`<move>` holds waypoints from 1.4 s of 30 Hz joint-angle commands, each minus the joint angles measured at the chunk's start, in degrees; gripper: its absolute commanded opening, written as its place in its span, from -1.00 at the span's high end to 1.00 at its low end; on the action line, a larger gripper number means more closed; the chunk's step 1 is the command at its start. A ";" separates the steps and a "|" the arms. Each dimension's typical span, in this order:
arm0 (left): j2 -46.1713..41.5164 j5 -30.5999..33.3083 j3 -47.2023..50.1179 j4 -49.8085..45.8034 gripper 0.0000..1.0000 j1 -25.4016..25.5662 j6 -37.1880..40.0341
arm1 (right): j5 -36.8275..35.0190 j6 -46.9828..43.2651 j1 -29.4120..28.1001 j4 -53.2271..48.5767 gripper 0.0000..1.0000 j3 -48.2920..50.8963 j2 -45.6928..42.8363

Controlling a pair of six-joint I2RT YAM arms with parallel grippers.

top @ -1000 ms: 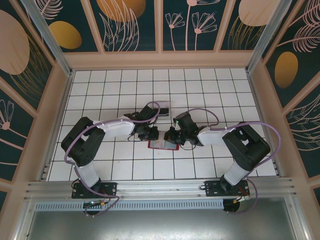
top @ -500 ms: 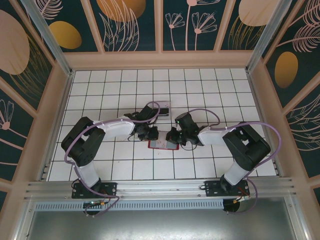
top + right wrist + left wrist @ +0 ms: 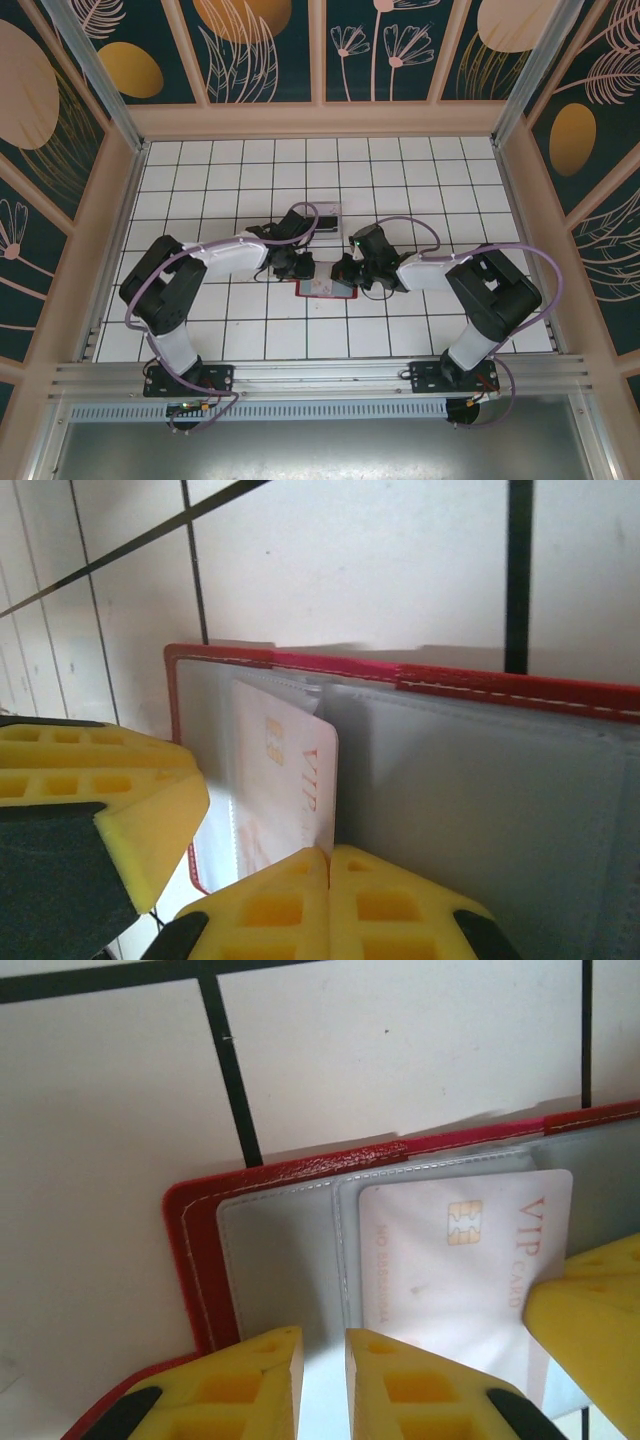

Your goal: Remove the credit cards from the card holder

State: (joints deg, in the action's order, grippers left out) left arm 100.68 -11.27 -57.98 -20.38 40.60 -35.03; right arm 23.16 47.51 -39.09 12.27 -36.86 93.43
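Left wrist view: catches the left gripper [image 3: 322, 1380] with its pads a narrow slit apart, low over the near edge of the open card holder [image 3: 192, 1270], with nothing plainly held. From the right wrist, finds the right gripper [image 3: 330, 900] pressed fully shut at the card's lower corner; cannot tell whether a sleeve edge is pinched there. Just beyond the pads, shows one pale credit card [image 3: 460, 1260] marked VIP, tucked in a greyish sleeve [image 3: 280, 1260], with a right-gripper pad overlapping its 4 o'clock corner. From above, places the red holder flat at the middle of the tiled table [image 3: 200, 170], with the left gripper at 10 o'clock and the right at 2 o'clock. Risks from here, by judgement: dragging the whole holder across the tiles rather than freeing the card, for want of a firm hold-down; nipping sleeve together with card; knocking the crowded pads against each other.
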 commanded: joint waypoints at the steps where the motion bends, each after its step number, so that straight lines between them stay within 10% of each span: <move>1: -3.87 1.25 -0.26 -1.86 0.57 -0.39 -1.75 | 1.94 0.26 0.42 2.81 0.95 1.00 1.66; 14: -3.23 -6.53 1.90 6.15 0.54 -0.61 -4.49 | 3.76 0.44 0.24 2.99 0.93 0.91 4.65; 42: 5.05 2.08 0.28 -2.93 0.47 -0.54 -1.45 | 1.32 -0.47 0.07 -2.04 0.93 -0.62 2.19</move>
State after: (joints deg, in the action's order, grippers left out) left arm 102.63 -14.35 -57.74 -18.15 40.27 -37.78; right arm 26.52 47.92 -38.98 15.75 -37.08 96.49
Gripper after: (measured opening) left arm 0.264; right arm 0.054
